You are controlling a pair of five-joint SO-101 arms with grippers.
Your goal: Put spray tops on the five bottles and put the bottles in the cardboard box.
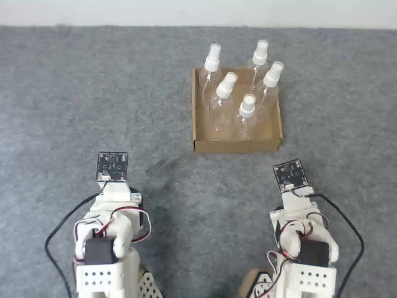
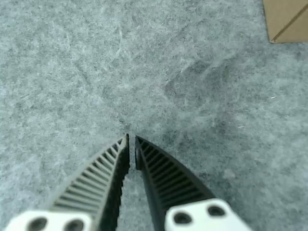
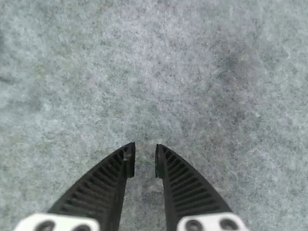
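Several clear bottles [image 1: 221, 107] with white spray tops [image 1: 227, 81] stand upright inside the cardboard box [image 1: 236, 146] at the far middle of the grey felt. The left arm [image 1: 110, 223] sits folded back at the near edge, well short of the box. Its gripper [image 2: 131, 139] is shut and holds nothing, pointing down at bare felt. The right arm [image 1: 302, 239] is folded back the same way on the other side. Its gripper [image 3: 144, 148] has its fingers drawn almost together with a narrow gap, nothing between them.
A corner of the cardboard box [image 2: 288, 19] shows ahead of the left gripper. Grey felt [image 1: 93, 93] covers the table, with open room to the left and right of the box. Cables loop beside both arm bases [image 1: 56, 236].
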